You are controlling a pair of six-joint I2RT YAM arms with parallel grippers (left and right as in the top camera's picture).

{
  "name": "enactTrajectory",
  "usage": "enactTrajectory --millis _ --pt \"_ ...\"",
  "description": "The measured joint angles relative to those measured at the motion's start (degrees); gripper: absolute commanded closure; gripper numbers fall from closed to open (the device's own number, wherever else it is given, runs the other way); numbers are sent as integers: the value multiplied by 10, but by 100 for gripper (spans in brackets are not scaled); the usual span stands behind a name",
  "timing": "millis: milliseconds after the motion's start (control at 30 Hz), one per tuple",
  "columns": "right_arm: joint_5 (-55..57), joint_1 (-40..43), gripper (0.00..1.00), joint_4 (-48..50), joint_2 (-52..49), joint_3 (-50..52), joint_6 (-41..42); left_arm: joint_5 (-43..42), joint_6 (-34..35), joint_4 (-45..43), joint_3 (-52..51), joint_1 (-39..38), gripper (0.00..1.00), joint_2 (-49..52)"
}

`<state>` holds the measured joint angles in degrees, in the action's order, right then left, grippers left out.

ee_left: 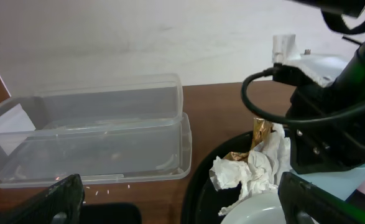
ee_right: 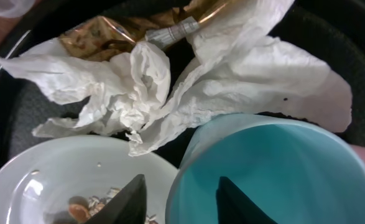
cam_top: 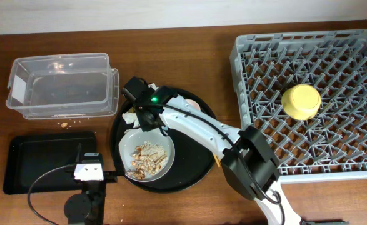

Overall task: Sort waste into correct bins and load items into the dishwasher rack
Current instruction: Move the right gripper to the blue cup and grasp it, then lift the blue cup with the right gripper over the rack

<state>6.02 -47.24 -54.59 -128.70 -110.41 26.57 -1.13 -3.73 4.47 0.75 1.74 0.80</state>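
Note:
My right gripper [cam_top: 147, 115] [ee_right: 179, 193] is open and straddles the rim of the light-blue cup [ee_right: 275, 168], one finger inside it and one outside over the grey plate [ee_right: 39, 180] [cam_top: 128, 142]. Brown food scraps [cam_top: 149, 157] [ee_right: 86, 208] lie on the plate. Crumpled white napkins [ee_right: 188, 81] [ee_left: 257, 165] [cam_top: 129, 117] with a gold-brown wrapper [ee_right: 101, 37] [ee_left: 260, 134] lie beside the cup. The pink cup [cam_top: 193, 105] sits behind the arm. The yellow bowl [cam_top: 301, 101] lies upside down in the dishwasher rack [cam_top: 252, 56]. My left gripper [cam_top: 89, 159] [ee_left: 179, 199] is open and empty.
The clear tub [cam_top: 20, 94] [ee_left: 89, 124] stands at the back left with crumbs in front of it. The shallow black tray [cam_top: 39, 162] lies at the front left under my left gripper. Plate, cups and napkins all sit on a large round black tray [cam_top: 196, 169] [ee_right: 20, 118].

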Motion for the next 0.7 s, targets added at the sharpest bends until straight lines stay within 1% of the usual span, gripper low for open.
enactTrajectory --millis 100,167,267,300,400,533,633,700 --pt "0 0 78 3 -1 0 1 0 0 0 0 0 1 0" --pt "0 0 88 2 -1 0 1 0 0 0 0 0 1 0" --pt "-1 0 91 2 -1 0 1 0 0 0 0 0 1 0" --pt "-6 0 96 0 -1 -1 1 0 0 0 0 0 1 0" --pt "-19 0 96 -16 -2 -19 0 0 0 0 0 0 1 0" --pt "-37 0 96 -59 -2 -75 0 0 0 0 0 0 1 0" --pt "-44 3 96 -112 -4 -136 0 0 0 0 0 0 1 0" --pt "-50 8 96 -167 -6 -209 -7 0 0 0 0 0 1 0"
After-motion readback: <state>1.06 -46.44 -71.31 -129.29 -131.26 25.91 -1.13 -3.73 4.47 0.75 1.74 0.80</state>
